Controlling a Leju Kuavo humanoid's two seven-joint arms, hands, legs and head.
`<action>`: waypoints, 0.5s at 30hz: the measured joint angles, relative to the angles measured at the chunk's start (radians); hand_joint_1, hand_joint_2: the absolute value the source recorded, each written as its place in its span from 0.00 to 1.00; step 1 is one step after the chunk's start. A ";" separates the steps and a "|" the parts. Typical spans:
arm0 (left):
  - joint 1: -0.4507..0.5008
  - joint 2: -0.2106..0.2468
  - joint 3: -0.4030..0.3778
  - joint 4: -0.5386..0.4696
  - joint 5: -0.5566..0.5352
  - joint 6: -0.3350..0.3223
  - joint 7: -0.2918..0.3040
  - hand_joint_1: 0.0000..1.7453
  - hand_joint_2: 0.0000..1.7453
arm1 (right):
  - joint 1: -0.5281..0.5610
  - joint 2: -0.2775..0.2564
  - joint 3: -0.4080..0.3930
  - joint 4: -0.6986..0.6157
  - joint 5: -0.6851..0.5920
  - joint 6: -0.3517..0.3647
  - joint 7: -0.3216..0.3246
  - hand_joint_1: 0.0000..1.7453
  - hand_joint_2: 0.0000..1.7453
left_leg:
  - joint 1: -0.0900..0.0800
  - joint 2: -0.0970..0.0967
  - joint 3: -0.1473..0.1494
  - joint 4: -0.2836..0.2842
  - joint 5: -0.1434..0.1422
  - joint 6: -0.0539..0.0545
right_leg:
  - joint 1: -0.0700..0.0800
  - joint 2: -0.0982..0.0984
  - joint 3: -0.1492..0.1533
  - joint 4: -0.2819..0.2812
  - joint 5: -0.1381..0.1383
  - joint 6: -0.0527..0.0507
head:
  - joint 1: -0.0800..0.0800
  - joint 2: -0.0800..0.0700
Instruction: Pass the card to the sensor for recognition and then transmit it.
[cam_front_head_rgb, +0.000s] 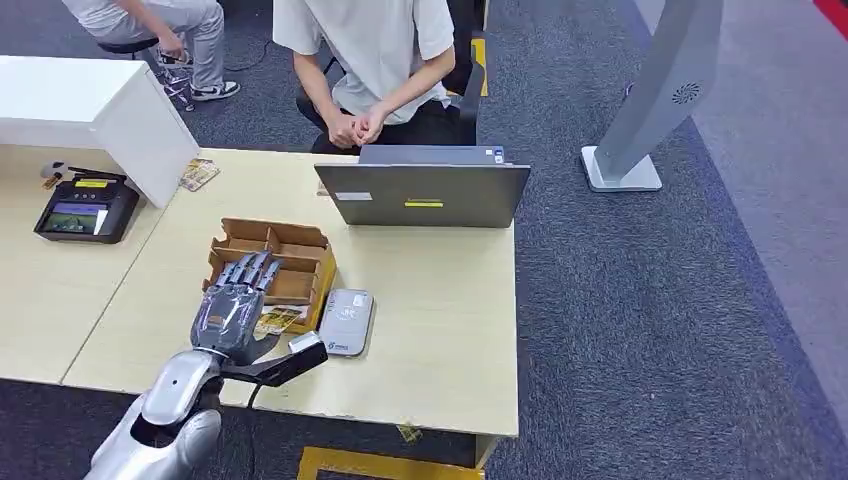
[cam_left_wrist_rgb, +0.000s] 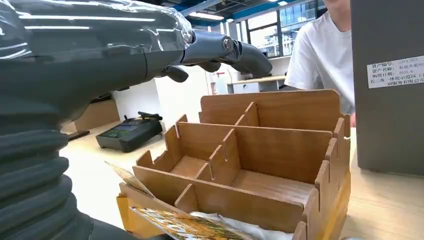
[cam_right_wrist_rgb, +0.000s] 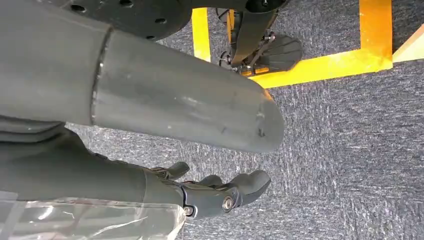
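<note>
A yellow patterned card (cam_front_head_rgb: 279, 320) (cam_left_wrist_rgb: 186, 225) leans in the front compartment of a wooden divider box (cam_front_head_rgb: 299, 240) (cam_left_wrist_rgb: 282, 150) on the table. My left hand (cam_front_head_rgb: 235, 305) hovers flat over the box's near side, fingers (cam_left_wrist_rgb: 235, 50) stretched out above the compartments and thumb spread to the right, holding nothing. The grey card sensor (cam_front_head_rgb: 347, 321) lies on the table just right of the box. My right hand (cam_right_wrist_rgb: 220, 192) hangs beside my body over the carpet, fingers loosely extended and empty.
A grey laptop (cam_front_head_rgb: 425, 192) stands behind the box, with a seated person (cam_front_head_rgb: 368, 60) facing it. A black terminal (cam_front_head_rgb: 85, 210) and a white box (cam_front_head_rgb: 110, 105) sit on the left. A grey kiosk stand (cam_front_head_rgb: 650, 100) is on the carpet at right.
</note>
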 joint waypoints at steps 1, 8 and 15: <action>0.000 0.000 0.000 0.000 0.000 0.000 0.000 0.00 1.00 | 0.000 0.000 0.000 0.000 0.000 0.000 0.000 0.00 0.00 | 0.000 0.000 0.000 0.000 0.000 0.000 | 0.000 0.000 0.000 0.000 0.000 0.000 | 0.000 0.000; 0.000 0.000 0.000 0.000 0.000 0.000 0.000 0.00 1.00 | 0.000 0.000 0.000 0.000 0.000 0.000 0.000 0.00 0.00 | 0.000 0.000 0.000 0.000 0.000 0.000 | 0.000 0.000 0.000 0.000 0.000 0.000 | 0.000 0.000; 0.000 0.000 0.000 0.000 0.000 0.000 0.000 0.00 1.00 | 0.000 0.000 0.000 0.000 0.000 0.000 0.000 0.00 0.00 | 0.000 0.000 0.000 0.000 0.000 0.000 | 0.000 0.000 0.000 0.000 0.000 0.000 | 0.000 0.000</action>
